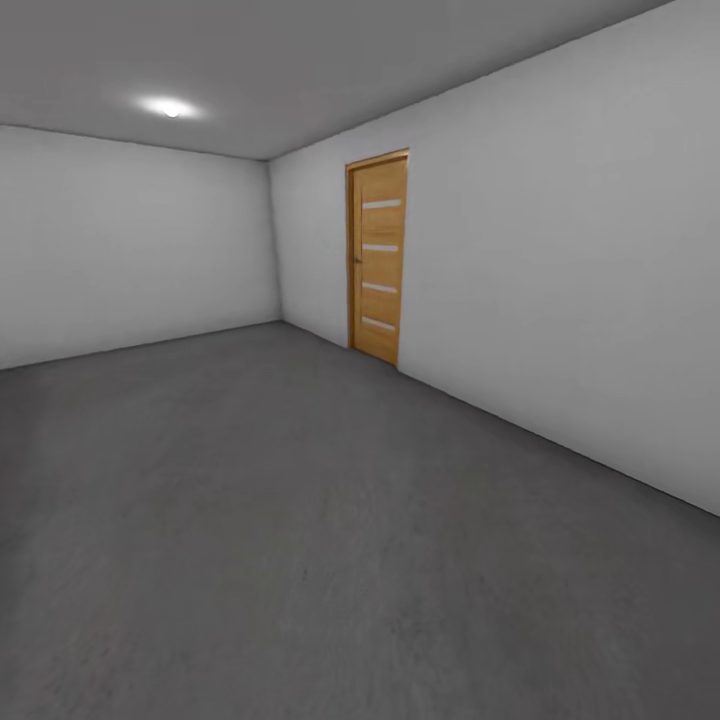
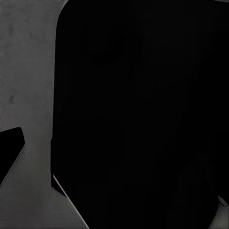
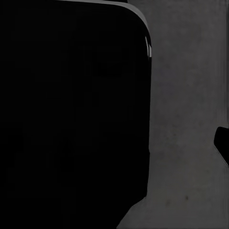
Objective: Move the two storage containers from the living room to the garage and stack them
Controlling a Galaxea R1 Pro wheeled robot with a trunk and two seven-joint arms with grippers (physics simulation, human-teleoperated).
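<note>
I am in the garage, looking across its dark grey floor to plain white walls. The two storage containers and the living room are out of view. In the left wrist view a large black part of my own body hangs over the grey floor, and a black tip juts in at the frame's edge. The right wrist view is much the same: black bodywork, floor and a small black tip. Neither view shows how the fingers stand.
A light-wood door with pale horizontal strips stands shut in the right wall, near the far corner. A ceiling light glows at the upper left. Bare floor stretches from my base to both far walls.
</note>
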